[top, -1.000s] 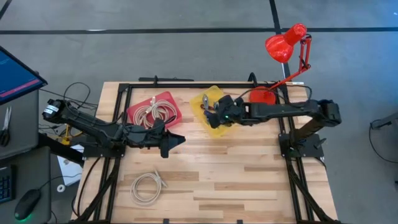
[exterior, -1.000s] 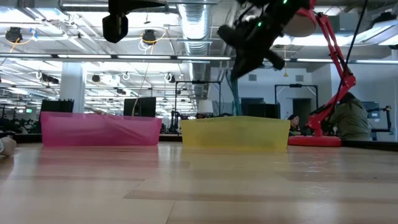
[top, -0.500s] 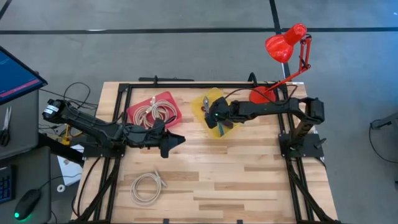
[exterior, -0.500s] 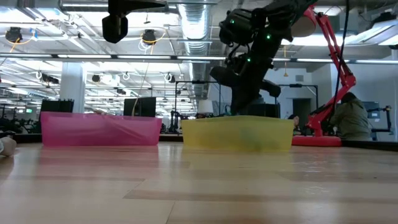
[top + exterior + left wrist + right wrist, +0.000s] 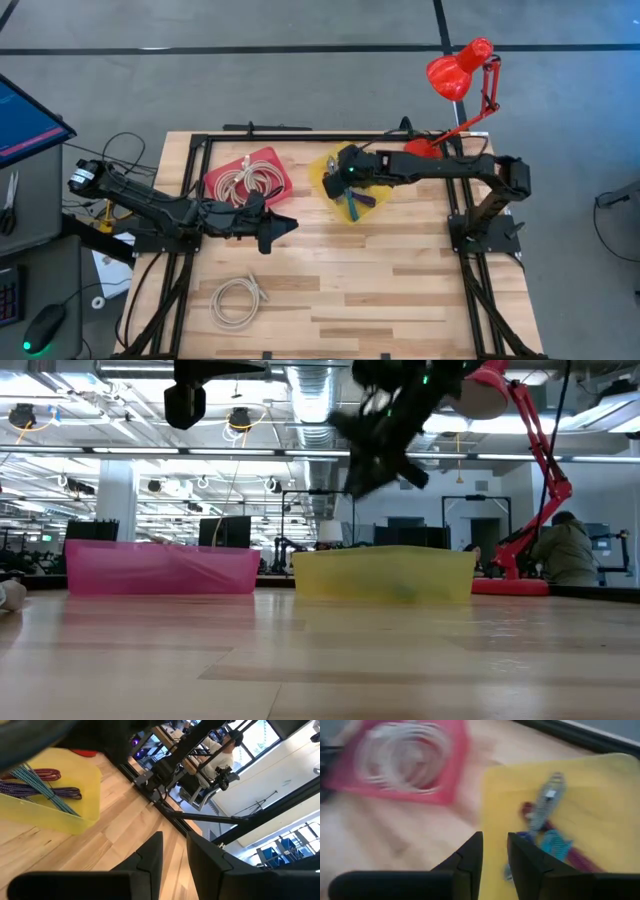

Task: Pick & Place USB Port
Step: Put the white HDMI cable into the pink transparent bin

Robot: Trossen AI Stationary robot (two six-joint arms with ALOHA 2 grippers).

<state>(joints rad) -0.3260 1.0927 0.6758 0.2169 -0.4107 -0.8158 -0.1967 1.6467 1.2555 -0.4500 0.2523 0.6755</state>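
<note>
We see the wooden worktop (image 5: 400,290) framed by black rails, with both arms reaching in toward its far half. A red desk lamp (image 5: 458,72) stands at the far right corner, its base on the worktop edge. The red tray (image 5: 270,165) sits far left and holds a coil of pale cable (image 5: 246,182); the yellow tray (image 5: 335,205) sits just beside it toward the centre. Inside the yellow tray we note several braided USB cables (image 5: 42,790), purple, dark red and a teal-striped one, lying loose on its floor and touching one another; in the right wrist view a grey-patterned one (image 5: 546,800) also lies there, angled across the tray. A second pale cable coil (image 5: 238,298) lies alone on the near left of the worktop, well apart from both trays. The right end effector (image 5: 347,178) hangs above the yellow tray, clear of its rim in the low view (image 5: 375,455); its fingers (image 5: 470,857) stand a narrow gap apart with nothing between them. The left end effector (image 5: 282,226) waits over bare wood, near the red tray's near edge; its fingers (image 5: 152,855) likewise stand slightly parted and empty. In the room beyond the worktop, a seated person (image 5: 565,555) shows at the right of the low view.
</note>
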